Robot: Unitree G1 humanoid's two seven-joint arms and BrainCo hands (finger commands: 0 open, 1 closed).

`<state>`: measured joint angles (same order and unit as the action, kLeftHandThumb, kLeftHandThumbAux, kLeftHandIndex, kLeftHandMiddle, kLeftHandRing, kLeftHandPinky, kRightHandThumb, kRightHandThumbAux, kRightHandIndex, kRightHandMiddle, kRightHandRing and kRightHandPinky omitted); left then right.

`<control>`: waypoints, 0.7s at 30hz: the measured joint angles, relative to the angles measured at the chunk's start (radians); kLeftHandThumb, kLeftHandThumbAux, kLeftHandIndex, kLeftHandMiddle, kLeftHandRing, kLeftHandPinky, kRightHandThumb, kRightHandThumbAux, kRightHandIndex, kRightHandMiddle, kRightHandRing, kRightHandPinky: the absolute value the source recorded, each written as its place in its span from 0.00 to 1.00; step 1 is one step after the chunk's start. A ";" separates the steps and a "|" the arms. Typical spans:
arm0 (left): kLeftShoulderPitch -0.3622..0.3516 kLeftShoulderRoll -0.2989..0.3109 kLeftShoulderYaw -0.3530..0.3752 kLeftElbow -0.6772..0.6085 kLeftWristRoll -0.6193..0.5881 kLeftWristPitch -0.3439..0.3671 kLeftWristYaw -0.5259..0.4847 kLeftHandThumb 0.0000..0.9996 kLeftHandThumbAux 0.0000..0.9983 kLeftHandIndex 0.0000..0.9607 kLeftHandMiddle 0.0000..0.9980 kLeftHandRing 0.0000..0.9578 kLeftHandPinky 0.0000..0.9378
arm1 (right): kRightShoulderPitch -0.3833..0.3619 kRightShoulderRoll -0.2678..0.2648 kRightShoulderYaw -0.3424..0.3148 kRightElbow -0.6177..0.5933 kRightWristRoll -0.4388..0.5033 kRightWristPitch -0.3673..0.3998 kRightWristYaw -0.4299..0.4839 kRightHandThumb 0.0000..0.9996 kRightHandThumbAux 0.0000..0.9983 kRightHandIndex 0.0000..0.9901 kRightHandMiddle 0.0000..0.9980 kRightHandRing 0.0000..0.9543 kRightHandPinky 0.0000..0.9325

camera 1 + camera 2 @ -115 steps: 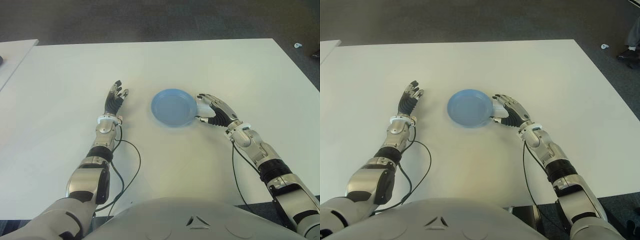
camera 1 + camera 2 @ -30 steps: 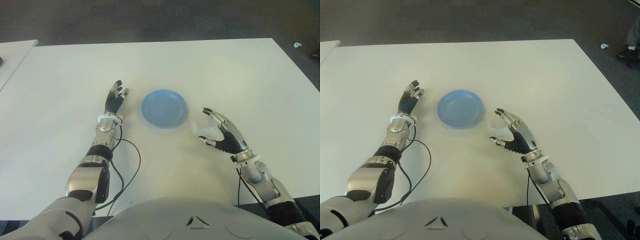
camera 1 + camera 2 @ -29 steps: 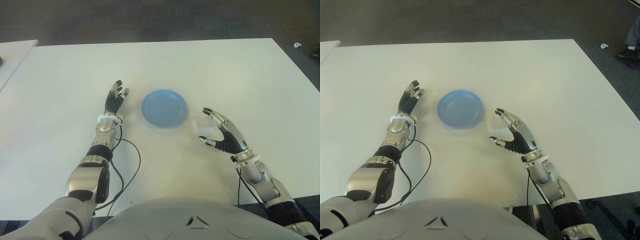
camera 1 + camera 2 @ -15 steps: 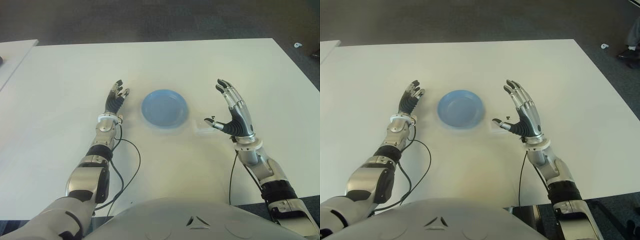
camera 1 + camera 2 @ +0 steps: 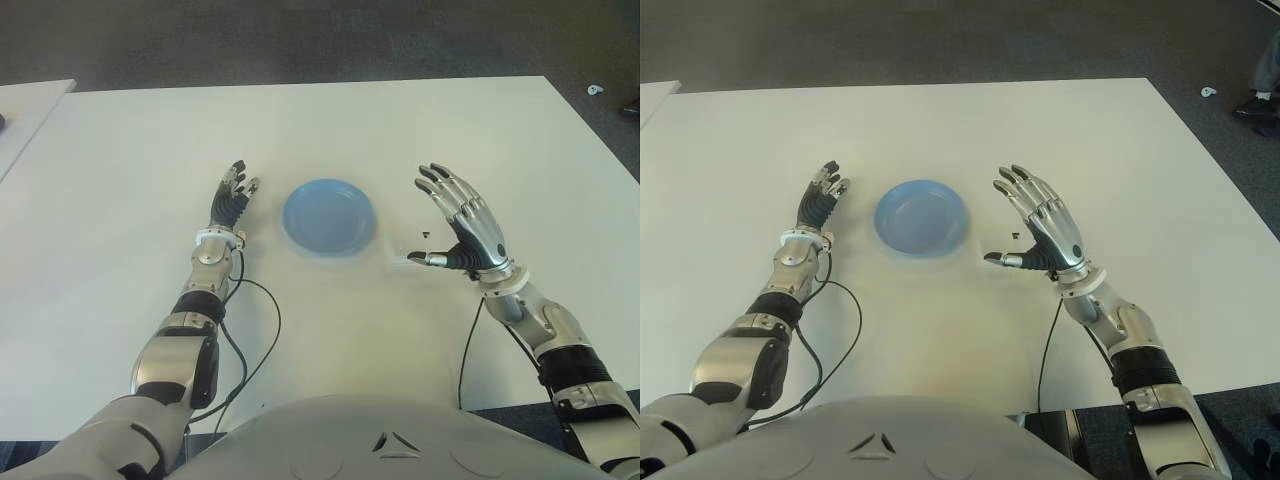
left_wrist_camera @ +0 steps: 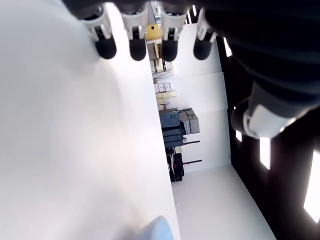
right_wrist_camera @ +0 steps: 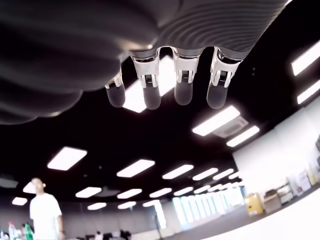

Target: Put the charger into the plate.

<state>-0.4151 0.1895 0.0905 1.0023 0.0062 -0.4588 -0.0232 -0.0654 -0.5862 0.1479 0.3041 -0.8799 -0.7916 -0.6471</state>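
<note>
My right hand (image 5: 462,228) is lifted at centre right of the frame, fingers tipped up and spread wide, holding nothing. The small white charger (image 5: 404,249) is hard to make out against the white surface (image 5: 400,130); I take it to be the pale block with dark specks just left of my thumb, outside the round blue plastic plate (image 5: 328,217) in the middle. To do this well I should tip the fingers down, settle over the block, pinch its sides squarely, then lift before crossing the rim. My left hand (image 5: 231,197) shows left of the plate, fingers straight and empty.
</note>
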 measured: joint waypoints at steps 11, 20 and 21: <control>0.005 0.000 0.000 -0.018 0.007 0.014 0.000 0.00 0.54 0.00 0.03 0.01 0.00 | -0.005 -0.018 0.026 -0.020 -0.001 0.038 0.045 0.29 0.23 0.00 0.00 0.00 0.00; 0.006 0.000 -0.001 -0.025 0.011 0.023 0.000 0.00 0.53 0.00 0.04 0.01 0.00 | -0.028 -0.025 0.045 0.023 -0.005 0.046 0.041 0.27 0.24 0.00 0.00 0.00 0.00; 0.006 0.000 -0.001 -0.025 0.011 0.023 0.000 0.00 0.53 0.00 0.04 0.01 0.00 | -0.030 -0.027 0.047 0.030 -0.005 0.047 0.042 0.27 0.23 0.00 0.00 0.00 0.00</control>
<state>-0.4088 0.1894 0.0894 0.9772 0.0170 -0.4360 -0.0232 -0.0958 -0.6127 0.1952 0.3340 -0.8846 -0.7450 -0.6048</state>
